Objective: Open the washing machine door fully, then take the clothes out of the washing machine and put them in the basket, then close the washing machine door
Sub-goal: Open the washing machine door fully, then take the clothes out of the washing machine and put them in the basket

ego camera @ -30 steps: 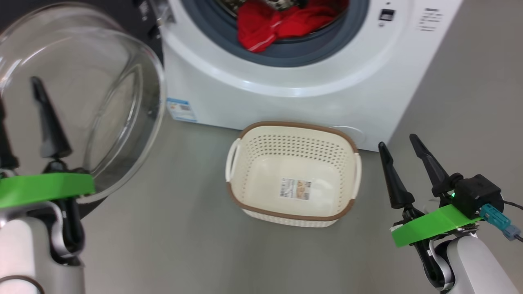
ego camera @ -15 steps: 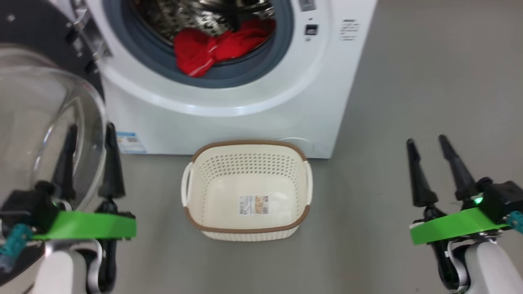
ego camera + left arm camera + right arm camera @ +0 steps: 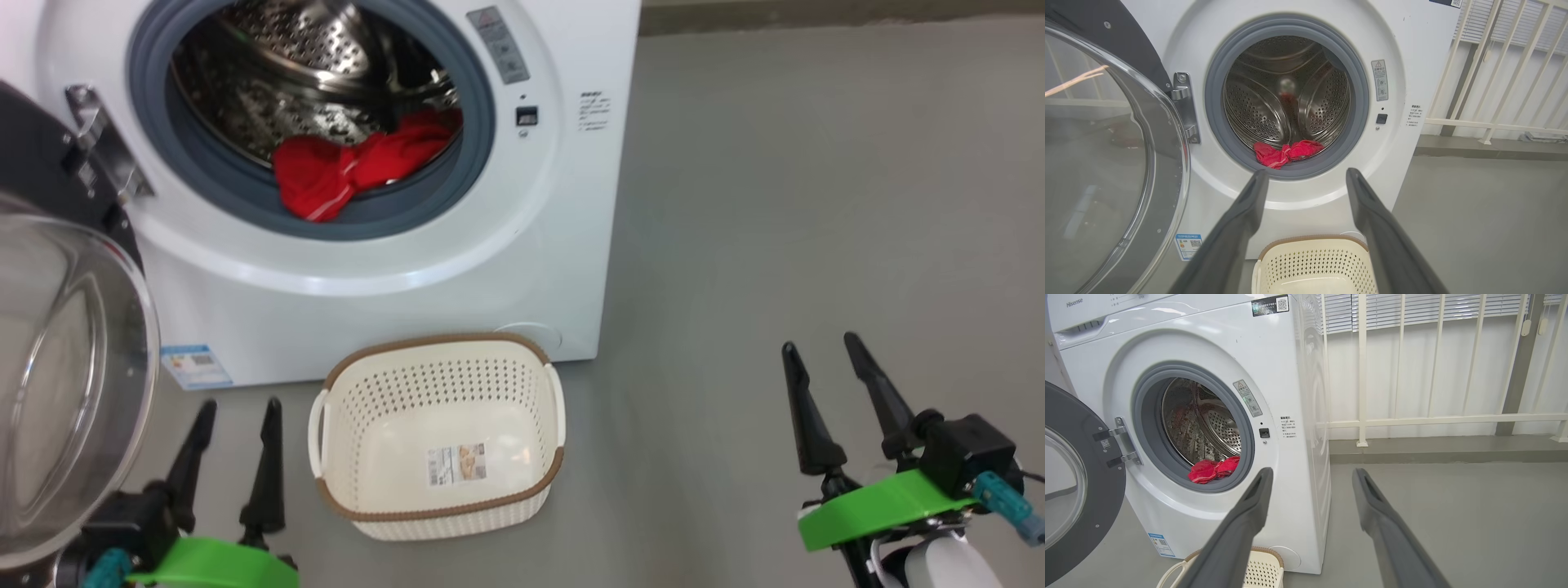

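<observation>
Door open, clothes in the drum, both grippers empty.

The head camera has swung since half a second ago, so the washing machine (image 3: 392,302) now shows its whole opening, and the left gripper (image 3: 240,402), then seen against the door glass, now sits between the washing machine door (image 3: 73,384) and the basket (image 3: 441,343). The door hangs wide open at the left, its clear bowl bulging outward. The clothes (image 3: 351,167), bright red and crumpled, lie at the front of the steel drum (image 3: 277,73), lapping onto the grey rubber ring (image 3: 384,220). The cream basket stands on the floor (image 3: 735,204) just before the machine. The right gripper (image 3: 819,341) hovers well apart at the right. Both pairs of jaws are released, holding nothing.
</observation>
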Available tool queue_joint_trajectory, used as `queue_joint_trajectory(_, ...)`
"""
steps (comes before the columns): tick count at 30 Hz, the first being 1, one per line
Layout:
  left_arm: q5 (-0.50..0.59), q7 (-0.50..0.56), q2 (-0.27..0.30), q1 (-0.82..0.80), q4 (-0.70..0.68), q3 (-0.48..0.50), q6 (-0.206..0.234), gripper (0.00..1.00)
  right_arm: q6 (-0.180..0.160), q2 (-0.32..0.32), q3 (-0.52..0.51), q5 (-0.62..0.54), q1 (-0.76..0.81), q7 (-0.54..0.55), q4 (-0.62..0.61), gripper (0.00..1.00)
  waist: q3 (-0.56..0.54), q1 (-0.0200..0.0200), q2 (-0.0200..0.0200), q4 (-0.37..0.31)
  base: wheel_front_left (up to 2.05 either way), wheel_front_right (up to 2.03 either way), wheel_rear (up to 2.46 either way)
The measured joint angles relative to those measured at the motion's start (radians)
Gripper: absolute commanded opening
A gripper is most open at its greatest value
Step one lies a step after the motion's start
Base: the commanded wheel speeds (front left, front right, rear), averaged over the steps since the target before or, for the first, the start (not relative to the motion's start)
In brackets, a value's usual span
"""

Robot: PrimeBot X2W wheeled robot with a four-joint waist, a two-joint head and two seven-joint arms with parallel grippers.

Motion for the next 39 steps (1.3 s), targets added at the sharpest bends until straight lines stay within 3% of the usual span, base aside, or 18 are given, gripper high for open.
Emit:
queue_joint_trajectory(17, 0.035, 0.0, -0.021, 0.118, 0.029, 0.026, -0.007, 1.0, 0.0, -0.005, -0.031, 0.001, 0.077, 0.0, -0.009, 1.0, -0.096, 0.0, 0.0, -0.059, 0.0, 0.0, 0.0)
queue_joint_trajectory(39, 0.008, 0.0, -0.038, 0.134, 0.017, 0.047, -0.009, 1.0, 0.0, -0.007, -0.038, 0.001, 0.078, 0.0, -0.037, 1.0, -0.088, 0.0, 0.0, -0.068, 0.0, 0.0, 0.0)
